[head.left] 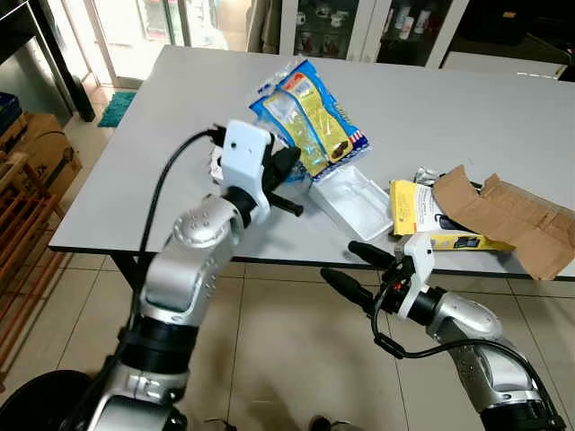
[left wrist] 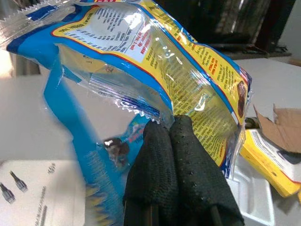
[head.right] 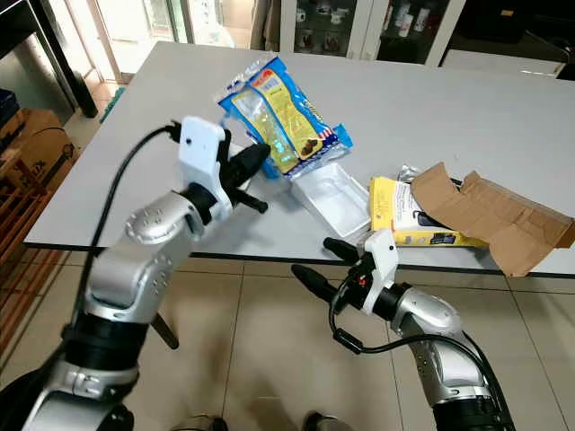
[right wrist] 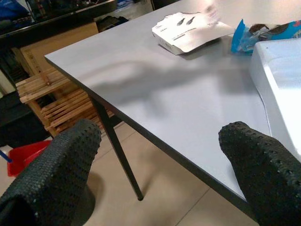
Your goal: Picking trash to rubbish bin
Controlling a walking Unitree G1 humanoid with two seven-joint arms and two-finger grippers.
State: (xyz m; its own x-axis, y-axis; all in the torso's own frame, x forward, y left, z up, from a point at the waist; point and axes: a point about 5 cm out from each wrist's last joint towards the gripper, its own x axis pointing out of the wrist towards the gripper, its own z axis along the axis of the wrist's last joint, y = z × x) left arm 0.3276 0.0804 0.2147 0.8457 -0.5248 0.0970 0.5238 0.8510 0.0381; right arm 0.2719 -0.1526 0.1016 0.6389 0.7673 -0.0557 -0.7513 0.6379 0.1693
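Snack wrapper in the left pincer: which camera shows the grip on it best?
The left wrist view: the shut fingertips pinch the blue and yellow snack wrapper at its lower edge, close up. The eye views show the whole wrapper lifted over the table by the left pincer, the pinch itself small.

Silver two-armed humanoid robot
Rounded silver arm shells, black joint rings, white wrist blocks, looping black cables, textured black fingers (left wrist: 188, 174).

Grey table (head.left: 467, 117), tiled floor (head.left: 287, 350)
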